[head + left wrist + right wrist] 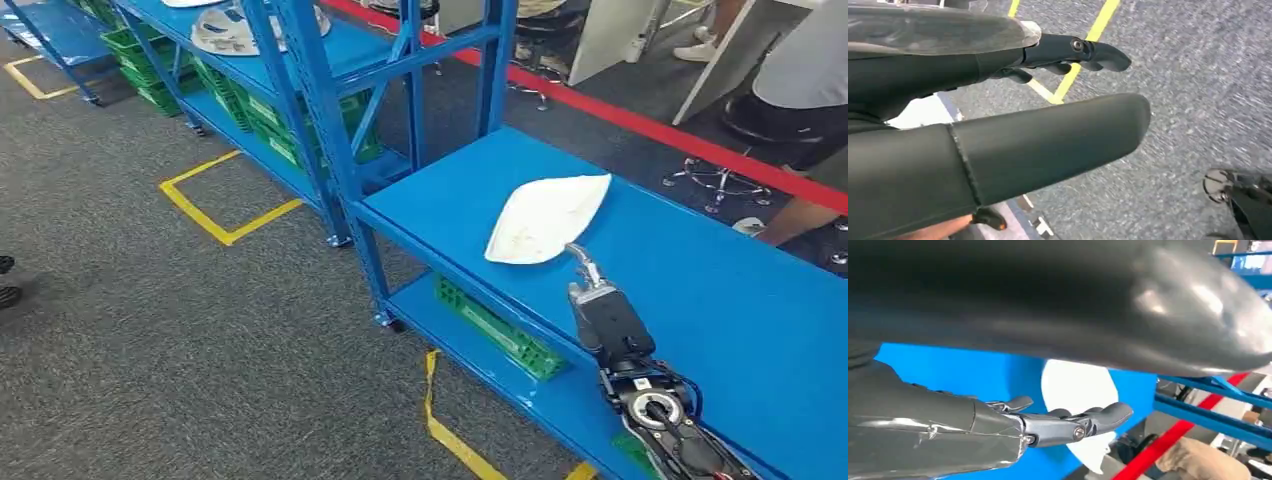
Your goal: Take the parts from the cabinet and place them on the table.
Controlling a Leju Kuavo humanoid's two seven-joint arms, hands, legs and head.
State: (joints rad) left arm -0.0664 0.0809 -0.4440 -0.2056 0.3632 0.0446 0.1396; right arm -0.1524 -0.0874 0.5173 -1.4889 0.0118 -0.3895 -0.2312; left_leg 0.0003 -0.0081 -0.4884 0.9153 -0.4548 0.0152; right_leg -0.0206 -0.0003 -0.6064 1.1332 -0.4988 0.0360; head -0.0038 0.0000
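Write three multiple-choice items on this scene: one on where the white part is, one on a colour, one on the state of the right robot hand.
1. The white part lies
A. on the grey carpet
B. on the blue table top
C. in a green crate

2. The raised barrier tape behind the table is
A. red
B. white
C. purple

3. The right robot hand is
A. gripping the white part
B. pressing a crate
C. holding nothing, beside the part

Answers: 1 B, the part rests flat on the blue table. 2 A, the red line runs past the table. 3 C, its fingers are apart and hold nothing.
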